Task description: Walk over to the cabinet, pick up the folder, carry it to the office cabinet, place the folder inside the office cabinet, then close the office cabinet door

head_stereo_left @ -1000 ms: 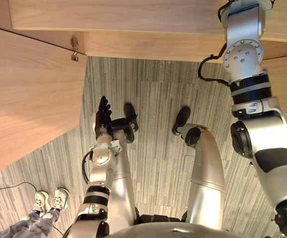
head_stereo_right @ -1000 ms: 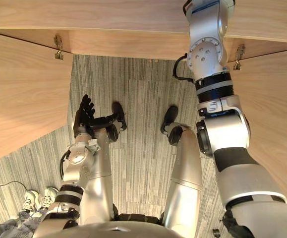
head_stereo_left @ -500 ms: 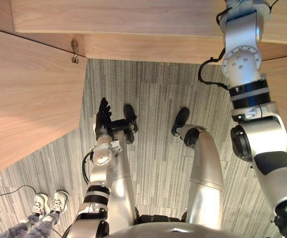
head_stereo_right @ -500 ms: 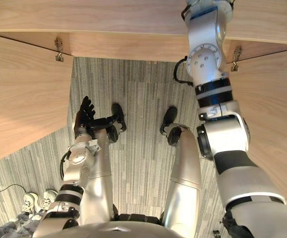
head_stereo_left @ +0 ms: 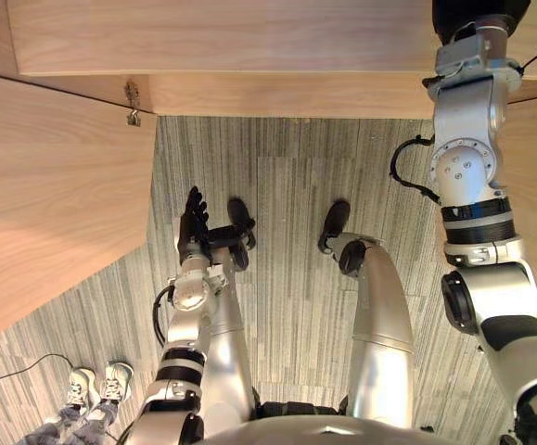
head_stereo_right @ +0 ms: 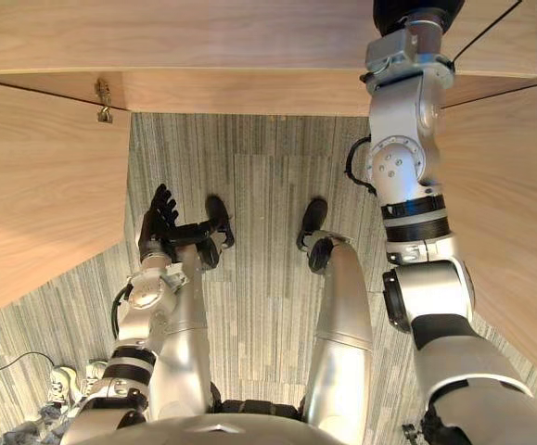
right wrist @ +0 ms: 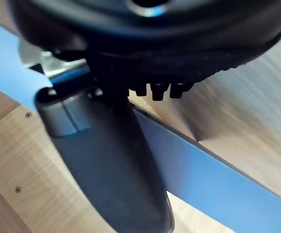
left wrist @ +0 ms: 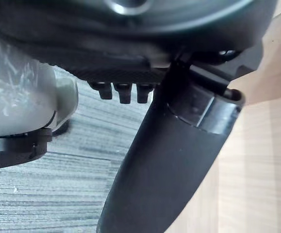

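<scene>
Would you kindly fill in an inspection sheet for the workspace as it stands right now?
surface: grey striped carpet; light wooden office cabinet ahead, its left door swung open.
job's things: flat blue folder among the cabinet's wooden panels, at the right hand.
clutter: nothing seen.
hands: right hand reaches up into the cabinet, grip unclear; left hand hangs low, open, holding nothing.
cables: a thin dark cable on the carpet, near the person's shoes.
surroundings: a person's pale shoes on the carpet, on the robot's left.
</scene>
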